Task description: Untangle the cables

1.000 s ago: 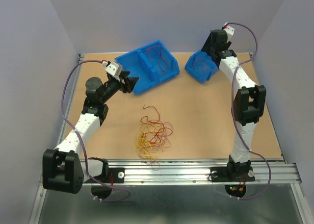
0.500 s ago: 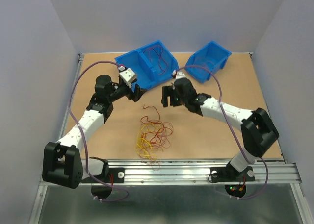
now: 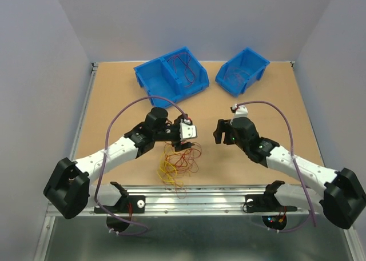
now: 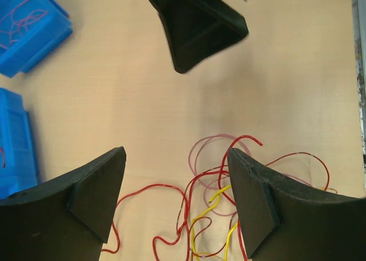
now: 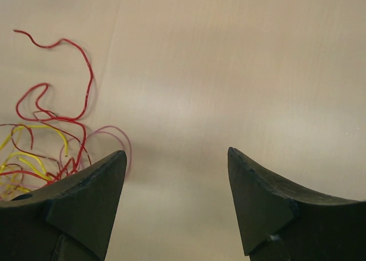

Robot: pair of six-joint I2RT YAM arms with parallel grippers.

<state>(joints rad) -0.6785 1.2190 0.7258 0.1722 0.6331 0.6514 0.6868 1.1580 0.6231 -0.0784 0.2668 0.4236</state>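
The cables [image 3: 178,160] lie as a loose tangle of red, yellow and orange strands on the wooden table, near its front edge. My left gripper [image 3: 184,142] hangs open over the tangle's upper part. In the left wrist view red and yellow cables [image 4: 197,212] run between its fingers [image 4: 94,189], and nothing is gripped. My right gripper [image 3: 219,133] is open to the right of the tangle, over bare wood. In the right wrist view the cables [image 5: 54,138] lie to the left of the open right gripper [image 5: 175,152]. The right gripper shows as a black shape [image 4: 197,27] in the left wrist view.
Two blue bins stand at the back: a divided one [image 3: 170,77] holding red wire, and a smaller one [image 3: 243,71] to its right, also with red wire. A metal rail [image 3: 229,199] carries the arm bases at the front.
Both arms have swung from the bins at the back to the table's middle. The left gripper now sits over the tangle with jaws wider; the right stands beside it.
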